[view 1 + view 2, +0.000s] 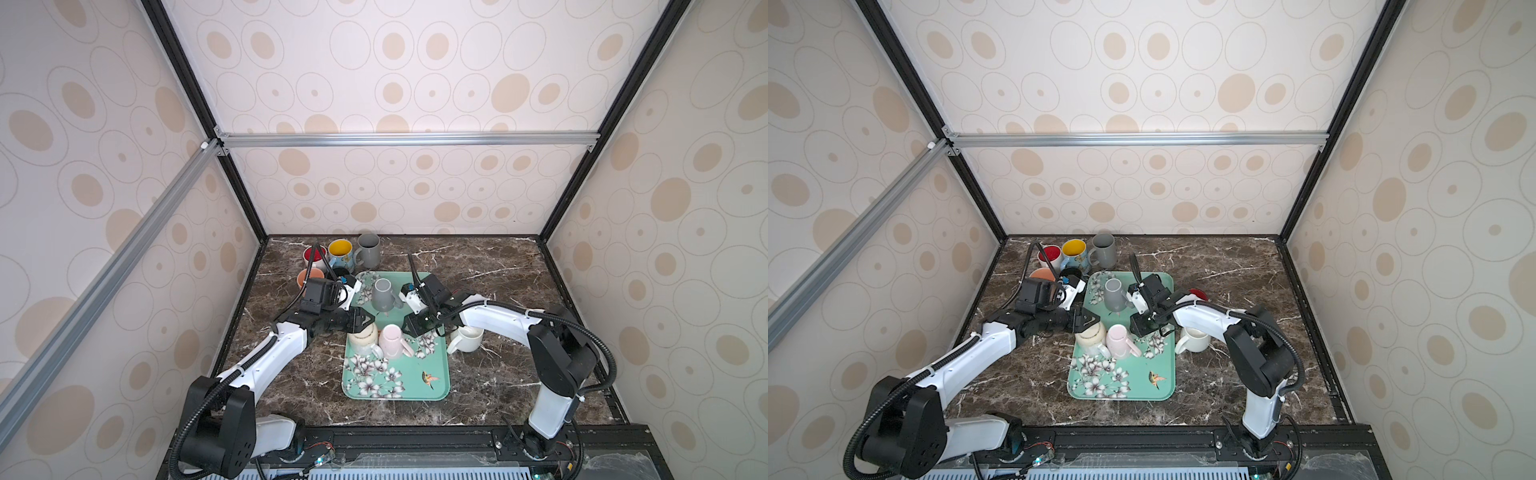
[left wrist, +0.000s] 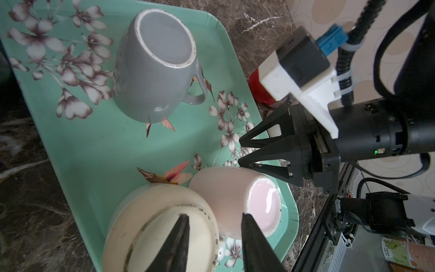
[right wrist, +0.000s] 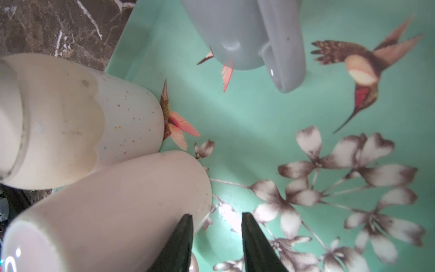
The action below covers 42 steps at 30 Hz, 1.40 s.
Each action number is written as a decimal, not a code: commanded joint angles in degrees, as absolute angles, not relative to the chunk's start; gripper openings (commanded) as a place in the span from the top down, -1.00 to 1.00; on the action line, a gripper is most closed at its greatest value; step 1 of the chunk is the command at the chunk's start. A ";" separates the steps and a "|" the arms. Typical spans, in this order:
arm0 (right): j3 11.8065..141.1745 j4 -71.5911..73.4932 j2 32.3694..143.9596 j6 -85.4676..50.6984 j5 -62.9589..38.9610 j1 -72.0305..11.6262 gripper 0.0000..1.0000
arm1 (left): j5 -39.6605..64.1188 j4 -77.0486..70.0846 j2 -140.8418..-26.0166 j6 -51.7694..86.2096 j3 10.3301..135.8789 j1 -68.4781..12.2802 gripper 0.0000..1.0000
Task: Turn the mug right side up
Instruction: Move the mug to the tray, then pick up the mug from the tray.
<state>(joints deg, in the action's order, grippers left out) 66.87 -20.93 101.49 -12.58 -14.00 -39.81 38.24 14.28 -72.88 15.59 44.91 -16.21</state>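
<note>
The tray (image 1: 409, 388) is flat, mint green and smooth, with painted flowers and little birds on it. Three mugs stand on it, all bottom up. The grey mug (image 1: 382, 294) is smooth, with a rough white ring round its bottom. The pink mug (image 1: 392, 341) is shiny and round. The cream mug (image 1: 362, 338) has tiny coloured dots and a wavy edge in its glaze, and it touches the pink one.

The left gripper (image 2: 214, 219) hangs just over the cream mug's bottom. Its two black pointed fingers are a little way apart and hold nothing. The right gripper (image 3: 217, 215) is just beside the pink mug, low over the tray. Its fingers are also a little apart, with only the tray showing between them.

The table (image 1: 498, 374) looks like dark brown stone with white lines. Off the tray, a white mug (image 1: 467, 337) and a red mug (image 1: 1198, 294) sit to one side. A packet (image 2: 397, 249) has a label too blurry to read.
</note>
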 commanded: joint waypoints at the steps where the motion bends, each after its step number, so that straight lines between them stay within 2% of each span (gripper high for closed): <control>1: 64.12 -22.67 96.48 -13.75 -10.07 -40.13 0.22 | 38.08 14.88 -71.15 15.68 44.40 -16.43 0.25; 13: 60.04 -28.89 84.55 5.65 -9.09 -43.27 0.12 | 37.79 14.36 -70.81 15.87 43.63 -16.44 0.24; 19: 63.58 -30.07 88.95 10.93 -12.14 -46.20 0.09 | 37.86 14.05 -71.10 16.70 44.42 -16.44 0.24; 27: 65.61 -27.93 96.24 11.16 -12.47 -47.94 0.09 | 36.76 16.02 -70.24 16.28 44.48 -16.44 0.24; 42: 61.48 -19.79 98.67 8.89 -11.12 -48.30 0.19 | 36.56 15.92 -71.06 16.88 45.36 -16.44 0.23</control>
<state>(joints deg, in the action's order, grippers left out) 62.35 -21.37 97.65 9.15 -11.33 -47.94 36.67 15.55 -71.31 16.38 43.53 -16.21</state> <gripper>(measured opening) 0.408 0.383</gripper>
